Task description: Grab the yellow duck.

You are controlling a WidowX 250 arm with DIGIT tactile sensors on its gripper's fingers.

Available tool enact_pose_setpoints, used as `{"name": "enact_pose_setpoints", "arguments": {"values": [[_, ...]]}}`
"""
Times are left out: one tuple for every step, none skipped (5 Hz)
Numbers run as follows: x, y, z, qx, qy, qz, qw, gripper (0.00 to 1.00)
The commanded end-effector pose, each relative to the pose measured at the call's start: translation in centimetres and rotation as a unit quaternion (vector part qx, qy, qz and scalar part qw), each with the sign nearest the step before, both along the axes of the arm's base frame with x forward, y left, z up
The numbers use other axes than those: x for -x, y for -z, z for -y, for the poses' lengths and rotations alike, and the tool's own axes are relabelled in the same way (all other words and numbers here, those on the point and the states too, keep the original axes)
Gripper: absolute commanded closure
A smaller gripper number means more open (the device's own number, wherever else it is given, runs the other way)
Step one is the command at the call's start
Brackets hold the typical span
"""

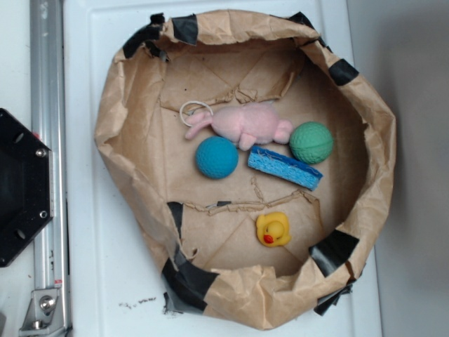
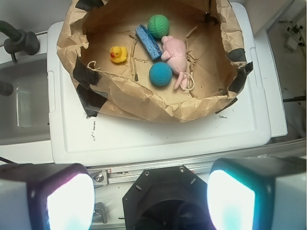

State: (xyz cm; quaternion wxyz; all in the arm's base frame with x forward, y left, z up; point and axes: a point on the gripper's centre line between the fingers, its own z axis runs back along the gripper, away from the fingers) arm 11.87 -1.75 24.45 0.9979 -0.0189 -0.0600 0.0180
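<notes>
The yellow duck [image 1: 273,229] is small and glossy with an orange-red beak. It sits on the floor of a brown paper-lined basin [image 1: 133,151], near its lower right wall. In the wrist view the duck [image 2: 118,54] lies at the far left of the basin. My gripper [image 2: 151,199] is open and empty, its two fingers [image 2: 62,201] wide apart. It hangs high above the robot's black base [image 2: 165,201], well back from the basin. The gripper does not show in the exterior view.
In the basin lie a blue ball [image 1: 217,157], a green ball [image 1: 311,142], a pink plush toy [image 1: 245,124] and a blue sponge [image 1: 285,167]. The basin's crumpled paper walls with black tape stand up all round. A metal rail [image 1: 48,161] runs along the left.
</notes>
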Motion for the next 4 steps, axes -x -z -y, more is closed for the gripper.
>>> {"name": "enact_pose_setpoints", "arguments": {"values": [[0.0,0.0,0.0,0.0,0.0,0.0,1.0,0.0],[-3.3,-2.0,-1.8,0.093,-0.126,-0.012,0.988,0.0],[-7.1,-1.6,-2.3,0.104,-0.246,0.017,0.963,0.0],[-9.1,1.6,-2.8,0.116,-0.359,0.07,0.923,0.0]]}}
